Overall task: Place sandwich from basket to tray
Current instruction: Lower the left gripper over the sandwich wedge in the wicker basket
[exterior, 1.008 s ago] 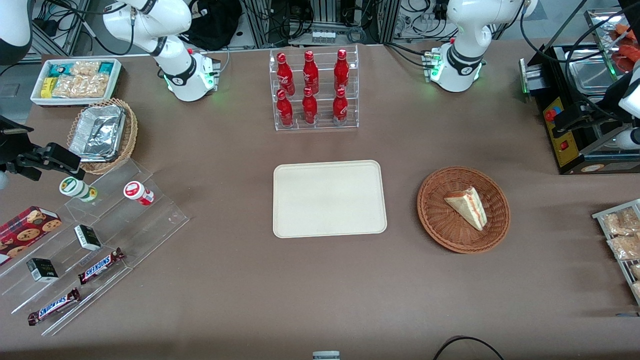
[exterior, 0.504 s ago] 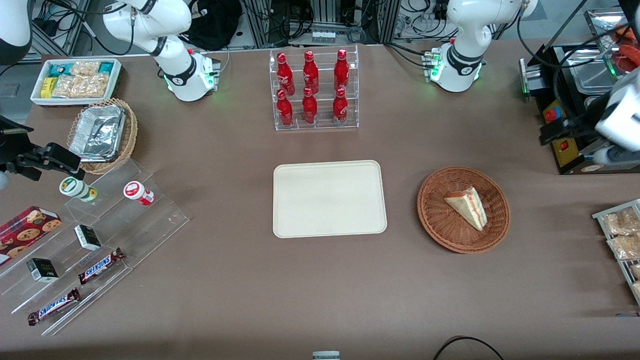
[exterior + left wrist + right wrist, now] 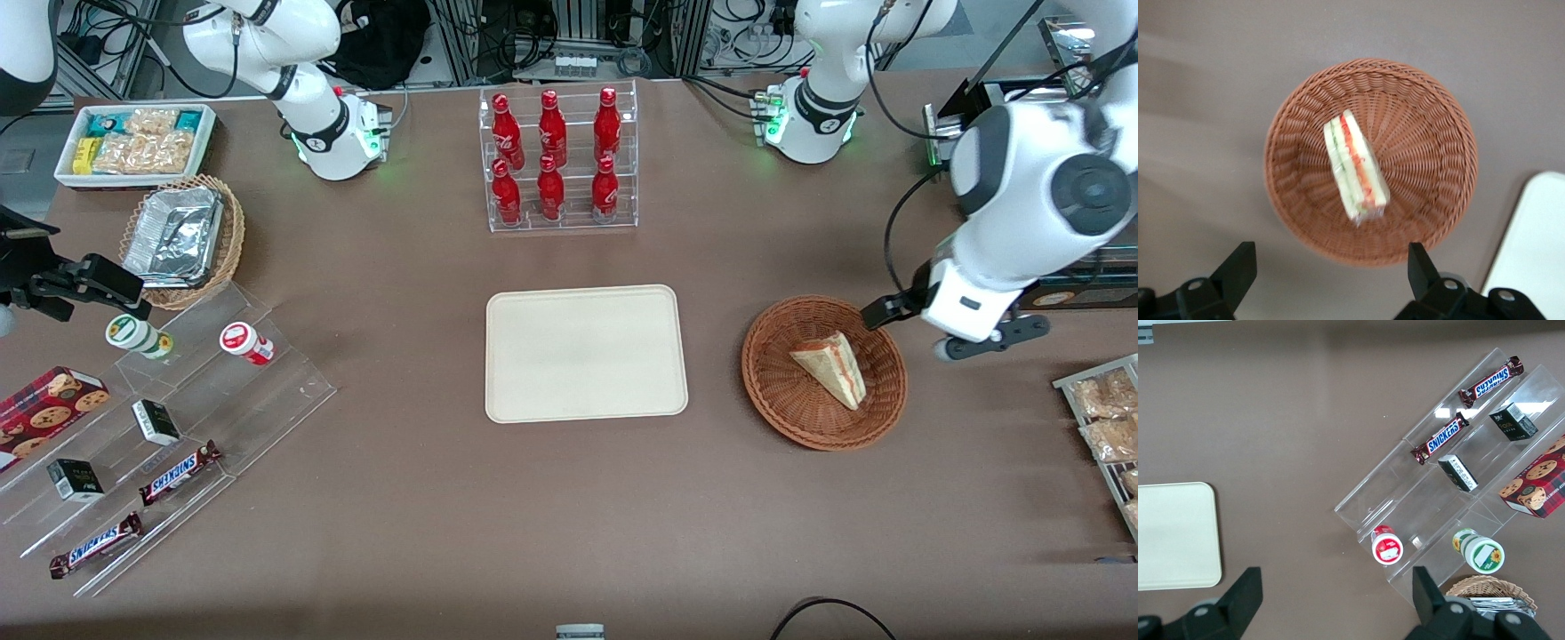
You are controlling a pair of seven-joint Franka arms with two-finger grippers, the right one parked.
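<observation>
The sandwich [image 3: 831, 366] [image 3: 1355, 167] is a pale triangular wedge with red and green filling along its cut side. It lies in the round reddish-brown wicker basket [image 3: 772, 411] [image 3: 1431, 147]. The cream tray [image 3: 587, 353] [image 3: 1533, 257] lies flat and bare beside the basket, toward the parked arm's end. My left gripper [image 3: 933, 327] [image 3: 1328, 267] hangs open above the table at the basket's rim, on the working arm's side. Its two black fingers [image 3: 1238, 267] stand wide apart with nothing between them.
A clear rack of red bottles [image 3: 556, 160] stands farther from the camera than the tray. Snack packets on a metal tray [image 3: 1107, 418] lie at the working arm's end. A tiered acrylic stand [image 3: 178, 418], a foil-tray basket [image 3: 182, 240] and a white snack bin [image 3: 133, 142] fill the parked arm's end.
The left arm has swung in from the table's edge toward the basket, bringing its gripper over the basket's rim. The sandwich, basket and tray have not moved.
</observation>
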